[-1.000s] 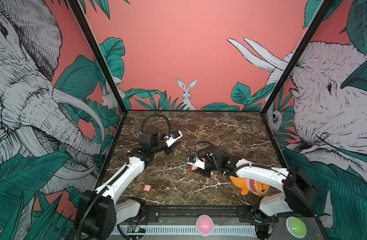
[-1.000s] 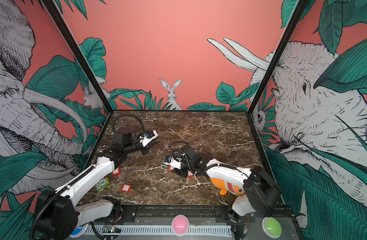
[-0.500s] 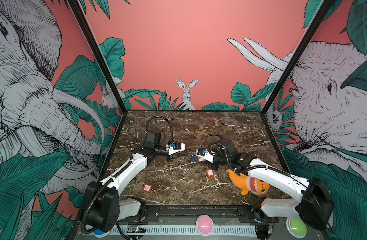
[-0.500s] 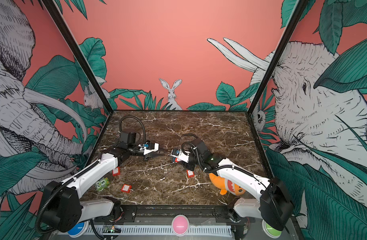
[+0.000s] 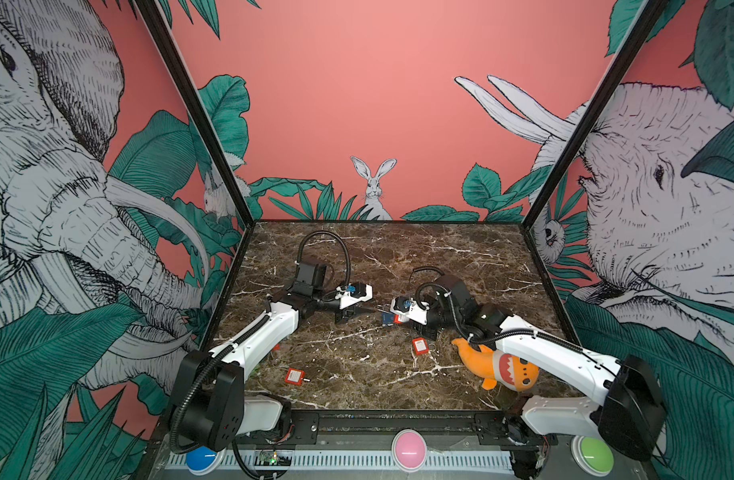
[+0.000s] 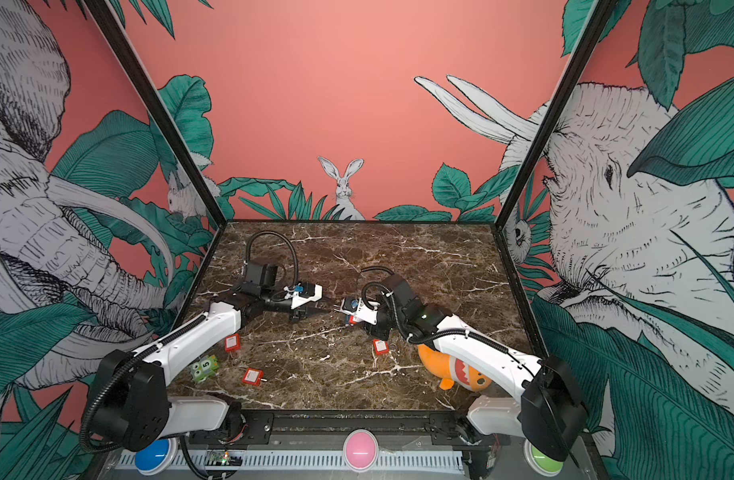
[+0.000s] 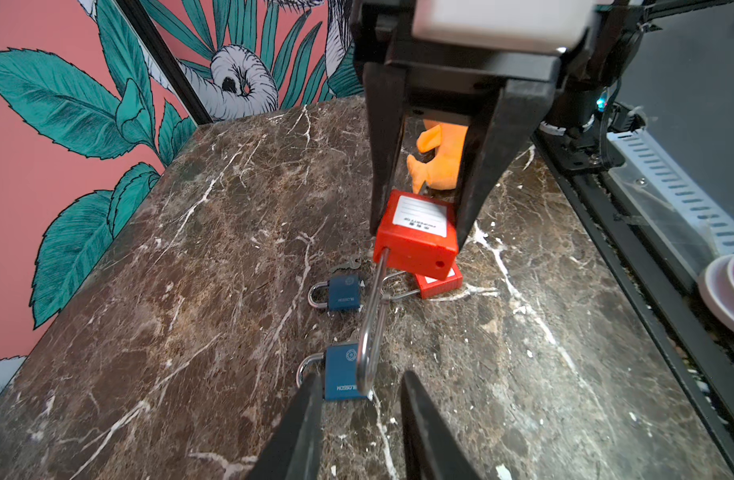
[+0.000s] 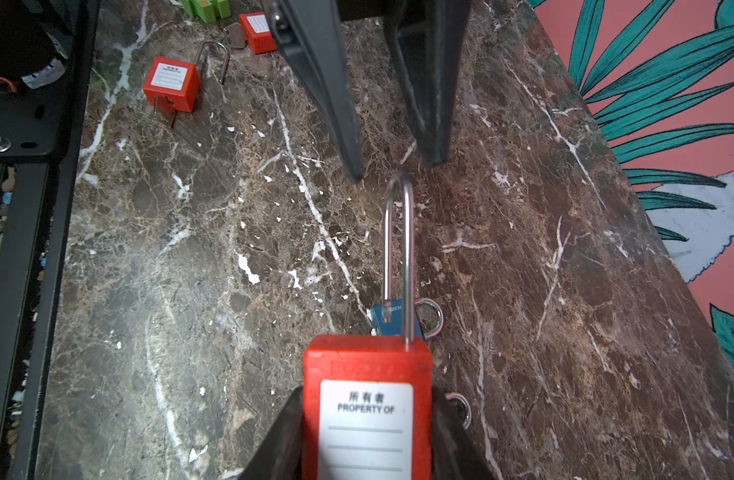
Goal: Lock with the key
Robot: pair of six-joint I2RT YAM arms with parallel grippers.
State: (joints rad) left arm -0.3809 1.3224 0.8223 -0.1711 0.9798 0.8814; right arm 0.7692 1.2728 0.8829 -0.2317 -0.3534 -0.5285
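My left claw (image 8: 394,168) is spreading further apart at the open shackle (image 8: 406,249), my right claw (image 7: 417,226) clamping the red padlock (image 8: 367,374) for locking.

Back half of the table (image 5: 398,249) is lying bare, leaving wide room for either arm. Ctr is running tight: L gripper (image 8: 394,166) & R gripper (image 7: 417,235) are facing tip to tip, the held padlock (image 8: 367,361) reaching its long shackle (image 8: 407,257) across the gap btwn them, two blue padlocks (image 7: 344,293) lying just below. Nearer the front, loose red padlocks (image 5: 293,376), a green block (image 6: 205,368) & an orange plush (image 5: 498,368) are cluttering it.
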